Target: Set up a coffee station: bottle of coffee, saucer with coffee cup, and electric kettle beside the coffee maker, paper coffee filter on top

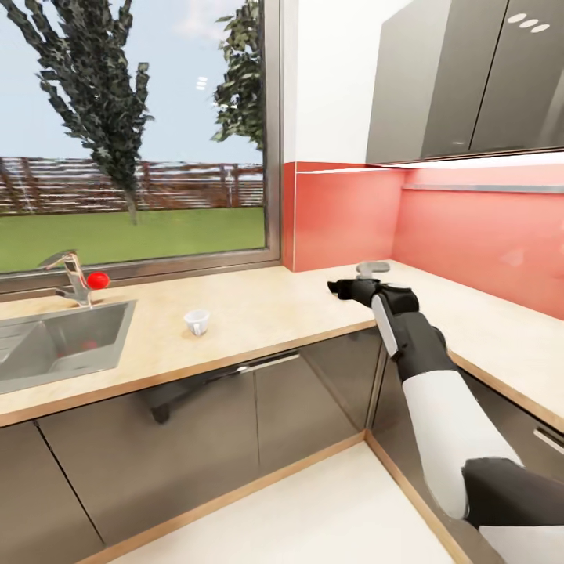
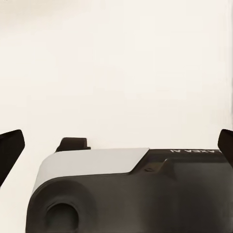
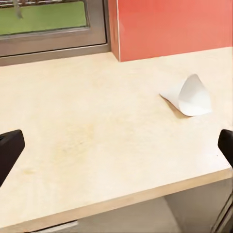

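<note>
The paper filter [image 3: 189, 96] lies on the countertop [image 3: 97, 145] near the red wall, just ahead of the right gripper [image 1: 345, 288], whose fingers are spread wide; approach low and pinch its raised edge.

Right arm outstretched forward, its end effector [image 1: 338, 287] level, fingers wide apart; left end effector [image 2: 116, 141] likewise spread.

We face a corner kitchen: a large window [image 1: 133, 133] onto lawn, trees and a wooden fence, a steel sink [image 1: 55, 341] with its faucet [image 1: 72, 276], a coral-red backsplash [image 1: 478, 227], grey wall cabinets [image 1: 470, 74] and a cream floor [image 1: 313, 509].
</note>
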`<state>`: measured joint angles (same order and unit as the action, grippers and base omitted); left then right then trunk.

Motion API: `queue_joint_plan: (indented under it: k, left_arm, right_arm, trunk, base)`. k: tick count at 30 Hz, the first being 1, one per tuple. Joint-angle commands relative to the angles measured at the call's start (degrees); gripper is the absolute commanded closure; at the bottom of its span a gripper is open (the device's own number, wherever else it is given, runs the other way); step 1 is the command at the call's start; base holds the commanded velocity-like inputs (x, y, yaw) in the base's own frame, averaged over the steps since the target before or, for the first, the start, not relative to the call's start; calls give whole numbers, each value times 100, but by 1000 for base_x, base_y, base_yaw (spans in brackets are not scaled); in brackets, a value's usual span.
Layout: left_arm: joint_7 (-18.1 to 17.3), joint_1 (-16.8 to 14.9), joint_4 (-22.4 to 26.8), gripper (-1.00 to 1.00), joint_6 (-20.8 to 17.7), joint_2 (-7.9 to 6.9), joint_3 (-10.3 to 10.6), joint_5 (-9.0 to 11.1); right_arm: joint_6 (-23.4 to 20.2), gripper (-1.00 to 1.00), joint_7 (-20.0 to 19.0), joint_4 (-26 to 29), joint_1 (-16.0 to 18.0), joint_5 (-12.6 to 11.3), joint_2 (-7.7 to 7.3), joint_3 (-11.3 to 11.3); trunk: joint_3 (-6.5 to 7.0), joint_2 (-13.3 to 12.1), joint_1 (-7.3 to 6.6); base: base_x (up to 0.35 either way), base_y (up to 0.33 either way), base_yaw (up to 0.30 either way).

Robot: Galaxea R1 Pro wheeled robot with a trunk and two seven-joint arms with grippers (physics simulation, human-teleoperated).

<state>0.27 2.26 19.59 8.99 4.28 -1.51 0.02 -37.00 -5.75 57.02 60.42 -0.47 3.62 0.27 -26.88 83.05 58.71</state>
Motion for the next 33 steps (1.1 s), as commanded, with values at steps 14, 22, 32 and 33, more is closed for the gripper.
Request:
queue_joint_plan:
  k: [14,22,32,33]
  left_arm:
    - [8,3,10,-100,6,-15,-23,7]
    - [8,3,10,-100,6,-15,-25,7]
    - [8,3,10,-100,6,-15,-25,7]
    - [8,3,10,-100,6,-15,-25,7]
  right_arm:
    - [805,-100,-28,-1424,242,-26,-1,3]
    - [826,-100,-57,-1491,241,-32,-1,-18]
    - [826,-100,-58,-1487,242,-32,-9,-19]
    - [826,-100,-58,-1486,242,-32,-9,-19]
  trunk:
    - [-5,3,2]
    - [-5,3,2]
    - [-5,3,2]
    - [-5,3,2]
  base:
    - [62,-53,0]
    - [60,-50,19]
    - [98,-82,209]
    - [26,-22,258]
